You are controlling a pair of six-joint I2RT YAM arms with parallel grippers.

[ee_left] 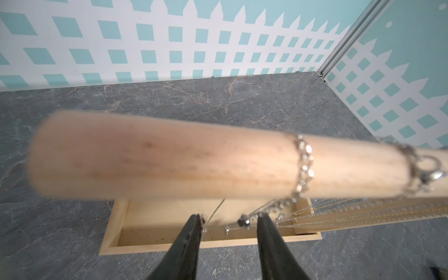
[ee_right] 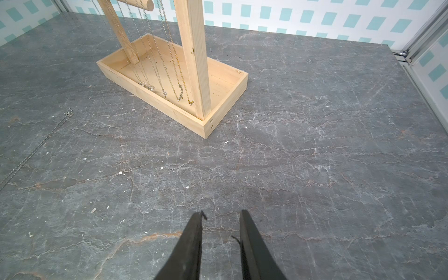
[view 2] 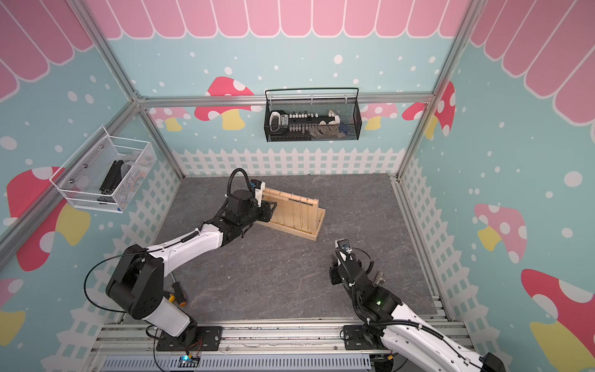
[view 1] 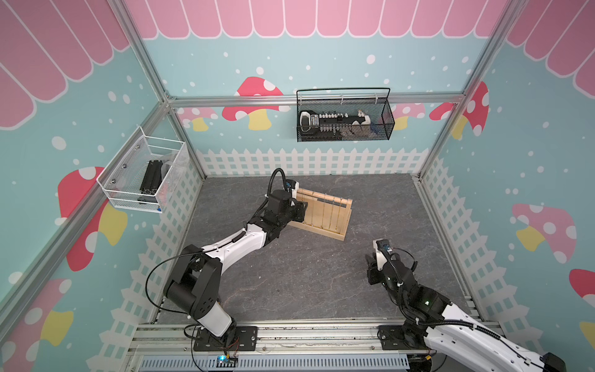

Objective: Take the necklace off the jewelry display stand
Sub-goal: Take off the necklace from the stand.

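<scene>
The left end effector (ee_left: 232, 219) has its fingers apart, close by the round bar (ee_left: 169, 155) of the wooden stand (view 1: 318, 229). The necklace (ee_left: 304, 167) is looped over that bar, and its chain hangs right at the fingertips. The right end effector (ee_right: 221, 215) is apart too, holding nothing, over the gray counter (view 1: 306, 273). Blue mushroom walls stand around.

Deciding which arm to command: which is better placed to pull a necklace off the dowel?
Left. The left gripper is at the free end of the dowel on the jewelry display stand, jaws open, necklace chain showing between them. The right gripper hangs open over table, apart from the stand.
</scene>
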